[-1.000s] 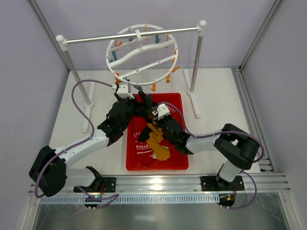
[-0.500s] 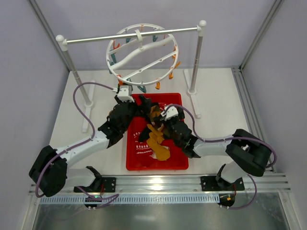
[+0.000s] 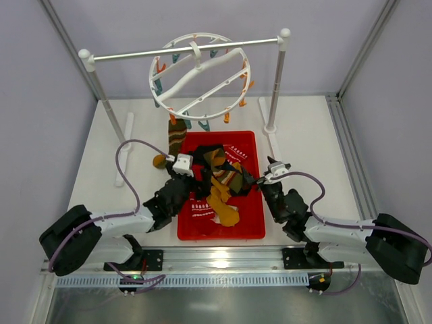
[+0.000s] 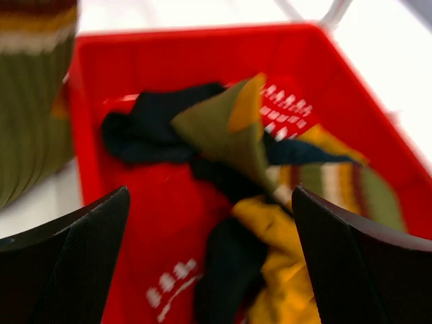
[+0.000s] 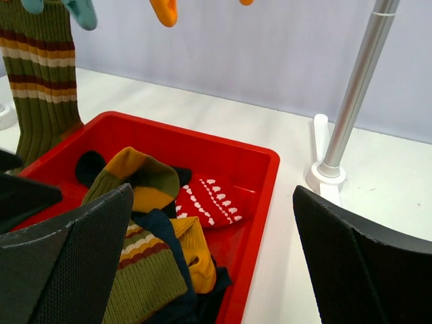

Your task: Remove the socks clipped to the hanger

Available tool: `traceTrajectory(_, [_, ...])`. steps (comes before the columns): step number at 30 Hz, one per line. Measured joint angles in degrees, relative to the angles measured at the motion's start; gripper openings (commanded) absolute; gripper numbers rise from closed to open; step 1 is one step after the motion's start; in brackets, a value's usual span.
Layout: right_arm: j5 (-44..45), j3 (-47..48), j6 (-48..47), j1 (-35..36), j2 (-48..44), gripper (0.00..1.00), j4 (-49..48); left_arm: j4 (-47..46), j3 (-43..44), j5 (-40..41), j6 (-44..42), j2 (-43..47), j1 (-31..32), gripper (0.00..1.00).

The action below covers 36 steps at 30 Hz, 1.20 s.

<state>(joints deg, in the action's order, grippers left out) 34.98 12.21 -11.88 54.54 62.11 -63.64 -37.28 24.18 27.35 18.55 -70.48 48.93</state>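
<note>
Since the earlier frame, the left arm has been drawn back from the far edge of the red tray (image 3: 251,233) towards the near edge of the counter (image 3: 304,135), the right arm has moved off to the right, and the striped sock that was held by the right tool is now left lying in the tray.

From above, the left tool (image 3: 190,176) is seen at the tray's left rim and the right tool (image 3: 265,181) just off its right rim. Nothing is held by either. The hanger (image 3: 199,73) is hooked on the silver bar (image 3: 128,54). One olive striped sock (image 3: 177,135) is hung from a clip on its near rim, just beyond the tray's far-left corner. The other socks (image 3: 219,181) are heaped in the tray.

In the left wrist view, that tool's fingers (image 4: 67,263) are spread wide apart with nothing between them. The blurred heap is seen ahead and the hanging sock at the left edge.

In the right wrist view, its fingers (image 5: 364,263) are likewise parted and bare. A teal clip (image 5: 81,12) and an orange clip (image 5: 165,10) are seen above, a red patterned sock (image 5: 212,202) in the tray, and a post (image 5: 354,101) to the right.
</note>
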Motion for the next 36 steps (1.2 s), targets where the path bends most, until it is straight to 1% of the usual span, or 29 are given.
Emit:
traceTrajectory(4, [-0.07, -2.4, 0.09, -0.94, -2.8, 1.0, -0.55, -7.17, -8.04, 6.73, -1.36, -0.83, 0.94, 1.0])
traceTrajectory(6, [-0.26, -3.32, 0.26, -1.79, -3.61, 1.0, -0.61, -11.58, -8.98, 11.45, -3.52, -3.23, 0.92, 0.99])
traceTrajectory(8, [-0.5, -3.74, 0.48, -2.51, -3.98, 1.0, -0.61, -17.2, -9.09, 14.03, -5.7, -5.75, 0.17, 1.0])
traceTrajectory(10, [-0.87, -3.96, 0.9, -3.5, -4.13, 1.0, -0.66, -23.52, -9.51, 14.34, -6.71, -8.09, -2.36, 1.0])
traceTrajectory(11, [-1.14, -4.04, 1.16, -3.93, -4.15, 1.0, -0.68, -26.01, -9.79, 14.14, -6.56, -9.18, -4.66, 0.99])
traceTrajectory(14, [-2.25, -4.44, 2.03, -5.16, -4.55, 1.0, -0.61, -31.69, -11.19, 15.56, -6.21, -12.35, -9.75, 1.0])
traceTrajectory(18, [-4.35, -4.72, 3.48, -6.95, -4.98, 1.0, -0.57, -33.24, -11.21, 16.06, -7.08, -16.35, -11.02, 1.0])
traceTrajectory(26, [-7.17, -4.74, 5.31, -8.46, -4.59, 1.0, -0.59, -35.45, -3.17, 15.23, -9.66, -22.29, -12.02, 0.99])
traceTrajectory(30, [-8.22, -4.74, 6.01, -8.87, -4.2, 1.0, -0.59, -35.78, 0.02, 15.54, -9.81, -22.99, -15.08, 1.0])
traceTrajectory(31, [-8.52, -4.74, 6.08, -8.92, -4.09, 1.0, -0.61, -35.85, 0.9, 15.28, -9.4, -23.04, -16.46, 0.97])
traceTrajectory(33, [-8.94, -4.74, 6.23, -8.92, -3.93, 1.0, -0.59, -35.93, 2.4, 14.34, -7.78, -23.04, -19.43, 0.86])
traceTrajectory(34, [-9.14, -4.74, 6.25, -8.94, -3.91, 0.99, -0.59, -36.0, 2.99, 13.57, -6.69, -23.04, -20.65, 0.75])
traceTrajectory(36, [-9.31, -4.74, 6.27, -9.01, -3.82, 0.99, -0.63, -36.35, 3.43, 12.72, -5.44, -23.12, -21.99, 0.63])
